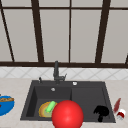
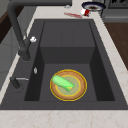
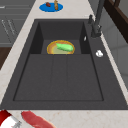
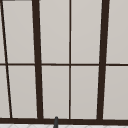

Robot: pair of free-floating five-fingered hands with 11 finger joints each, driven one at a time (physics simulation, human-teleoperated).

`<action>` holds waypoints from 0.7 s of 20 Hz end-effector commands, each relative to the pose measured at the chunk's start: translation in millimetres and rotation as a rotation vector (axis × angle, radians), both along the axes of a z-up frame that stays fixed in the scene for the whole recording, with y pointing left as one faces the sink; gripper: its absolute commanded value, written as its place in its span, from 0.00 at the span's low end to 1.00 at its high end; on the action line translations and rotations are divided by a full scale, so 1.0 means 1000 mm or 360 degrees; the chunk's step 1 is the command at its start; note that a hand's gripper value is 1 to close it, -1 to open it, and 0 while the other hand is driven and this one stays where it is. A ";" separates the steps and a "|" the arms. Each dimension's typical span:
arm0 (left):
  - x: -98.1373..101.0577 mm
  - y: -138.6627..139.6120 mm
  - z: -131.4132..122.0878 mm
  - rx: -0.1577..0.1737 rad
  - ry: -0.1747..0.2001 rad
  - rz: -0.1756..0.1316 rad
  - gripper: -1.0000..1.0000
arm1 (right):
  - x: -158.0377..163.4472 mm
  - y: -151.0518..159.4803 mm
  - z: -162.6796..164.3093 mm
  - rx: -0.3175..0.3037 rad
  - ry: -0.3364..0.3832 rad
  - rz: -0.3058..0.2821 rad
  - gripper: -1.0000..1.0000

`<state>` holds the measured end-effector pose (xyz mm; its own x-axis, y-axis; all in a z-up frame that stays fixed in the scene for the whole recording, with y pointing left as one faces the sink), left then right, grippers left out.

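Note:
A big red ball (image 1: 67,114) sits low in the front view, in front of the sink's front edge, and covers part of the plate. To its right a black hand (image 1: 101,112), the right hand, hangs over the front right corner of the dark sink (image 1: 87,96). It touches nothing that I can make out. In the left basin lies a yellow-rimmed brown plate (image 2: 77,90) with a green oblong thing (image 2: 61,83) resting on it.
A dark faucet (image 1: 56,72) stands behind the basin, below a large window. A blue plate (image 1: 5,105) with brown food rests on the left counter. On the right counter lie a red strip (image 1: 116,105) and a small red and white can (image 1: 121,113).

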<state>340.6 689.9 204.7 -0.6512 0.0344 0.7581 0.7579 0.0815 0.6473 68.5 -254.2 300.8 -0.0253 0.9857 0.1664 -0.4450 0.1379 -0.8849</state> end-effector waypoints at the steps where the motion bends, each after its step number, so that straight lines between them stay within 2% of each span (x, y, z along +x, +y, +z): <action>1: -0.029 -0.001 -0.003 -0.0015 -0.0033 -0.0040 0.00 | 0.000 0.000 0.000 0.0000 0.0000 0.0000 0.50; 7: -0.042 -0.012 -0.011 0.0002 0.0001 -0.0028 0.00 | 0.000 0.000 0.000 0.0000 0.0000 0.0000 0.50; 11: -0.039 -0.018 -0.025 0.0001 0.0007 -0.0003 0.00 | 0.000 0.000 0.000 0.0000 0.0000 0.0000 0.50; 14: -0.040 -0.021 -0.037 0.0001 0.0007 -0.0004 0.00 | 0.000 0.000 0.000 0.0000 0.0000 0.0000 0.50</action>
<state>300.5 672.1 180.1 -0.6487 0.0319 0.7604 0.7600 0.0789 0.6451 68.5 -254.2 300.8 -0.0253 0.9857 0.1664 -0.4450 0.1379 -0.8849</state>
